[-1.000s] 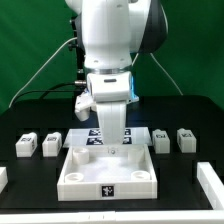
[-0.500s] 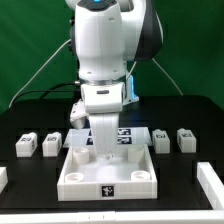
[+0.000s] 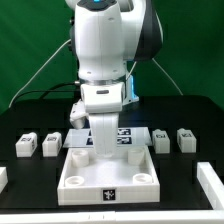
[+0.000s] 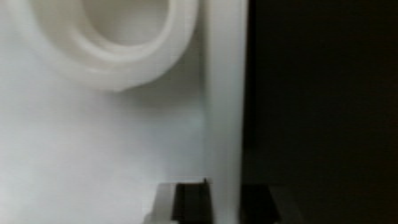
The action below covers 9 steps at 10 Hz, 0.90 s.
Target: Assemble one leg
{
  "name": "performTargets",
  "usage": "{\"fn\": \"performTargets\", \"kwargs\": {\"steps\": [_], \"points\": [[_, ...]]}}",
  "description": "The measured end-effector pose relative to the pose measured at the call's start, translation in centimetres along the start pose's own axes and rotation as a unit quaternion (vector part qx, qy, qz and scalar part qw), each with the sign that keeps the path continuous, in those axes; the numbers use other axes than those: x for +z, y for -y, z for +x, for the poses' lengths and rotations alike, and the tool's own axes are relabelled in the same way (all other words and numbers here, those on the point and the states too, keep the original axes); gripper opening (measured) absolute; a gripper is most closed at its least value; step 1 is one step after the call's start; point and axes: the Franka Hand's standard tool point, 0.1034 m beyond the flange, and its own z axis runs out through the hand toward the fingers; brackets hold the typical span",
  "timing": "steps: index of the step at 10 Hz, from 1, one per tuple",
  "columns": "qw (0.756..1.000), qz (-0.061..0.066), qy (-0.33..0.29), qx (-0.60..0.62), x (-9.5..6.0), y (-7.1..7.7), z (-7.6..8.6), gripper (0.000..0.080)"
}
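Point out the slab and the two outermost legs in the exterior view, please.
Slab (image 3: 80,192): exterior view, on its front wall.
Leftmost leg (image 3: 26,146): exterior view, at that view's left end, on its tagged face.
Rightmost leg (image 3: 185,140): exterior view, at that view's right end, on its tagged face.

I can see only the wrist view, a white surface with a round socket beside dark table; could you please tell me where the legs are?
Observer: All four stand on the table outside the slab: the outer left leg and inner left leg on the exterior view's left, the inner right leg and outer right leg on its right.
Operator: Where is the arm over the slab?
Observer: The arm reaches down over the slab's back half, near its middle.
Operator: And beyond the slab?
Observer: The marker board, partly hidden by the arm.
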Motion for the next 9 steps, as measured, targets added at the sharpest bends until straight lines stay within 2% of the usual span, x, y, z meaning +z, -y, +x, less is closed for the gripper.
{"fn": "performTargets", "kwargs": {"steps": [5,7,9], "points": [[1.000,-0.001,0.000,0.000,0.0,-0.1,0.0,0.0059],[1.000,-0.007,-0.002,-0.006,-0.3,-1.9,0.8,0.0061],[1.000,-0.014,-0.009,0.006,-0.4,-3.9,3.0,0.0061]]}}
